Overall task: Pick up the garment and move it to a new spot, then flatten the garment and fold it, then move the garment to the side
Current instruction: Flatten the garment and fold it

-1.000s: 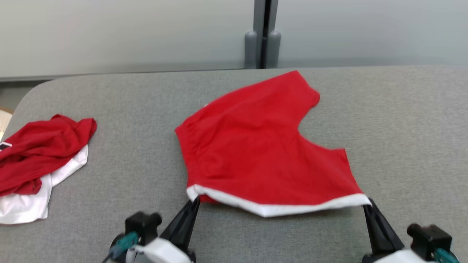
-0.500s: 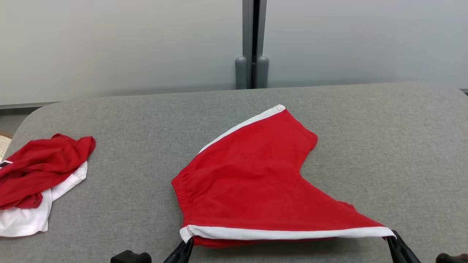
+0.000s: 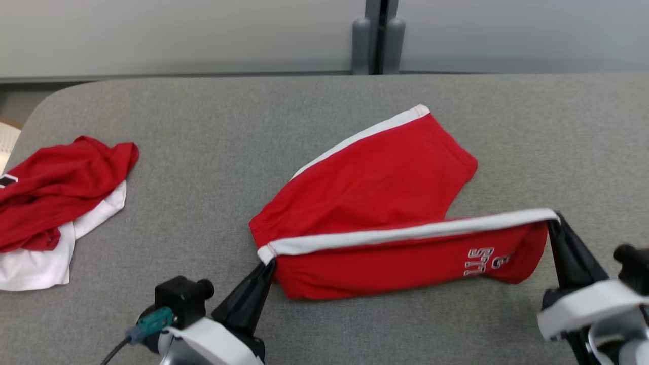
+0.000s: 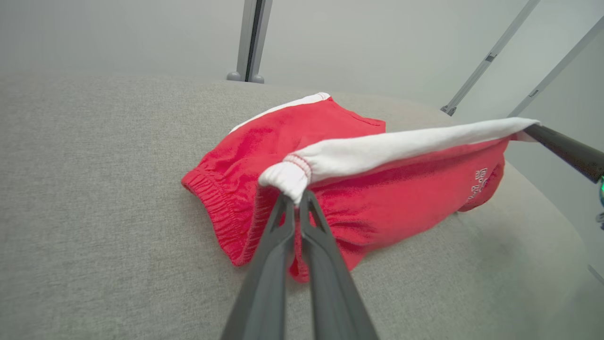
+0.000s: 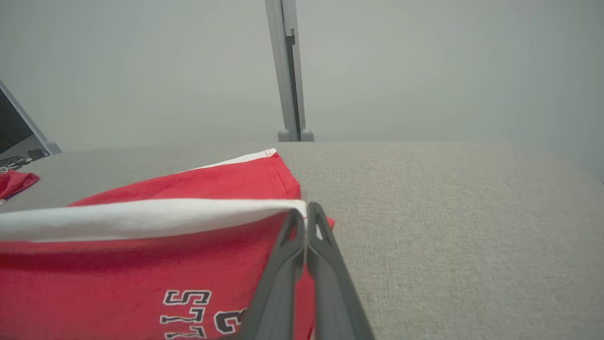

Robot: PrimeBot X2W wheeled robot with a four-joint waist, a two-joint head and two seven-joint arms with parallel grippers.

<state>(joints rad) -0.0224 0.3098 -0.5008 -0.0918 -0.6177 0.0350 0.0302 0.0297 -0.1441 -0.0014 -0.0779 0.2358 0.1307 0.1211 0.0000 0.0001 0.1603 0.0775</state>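
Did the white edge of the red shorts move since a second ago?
Yes. The white edge rose and went farther from the robot, judged against the crumpled clothes pile.

A pair of red shorts (image 3: 377, 190) with white trim bands sits on the grey table (image 3: 203, 142), slightly right of centre. The far part lies flat, a white band along its far-left edge. The near white-banded edge is raised and stretched taut from left to right. Red cloth with outlined lettering hangs beneath its right end.
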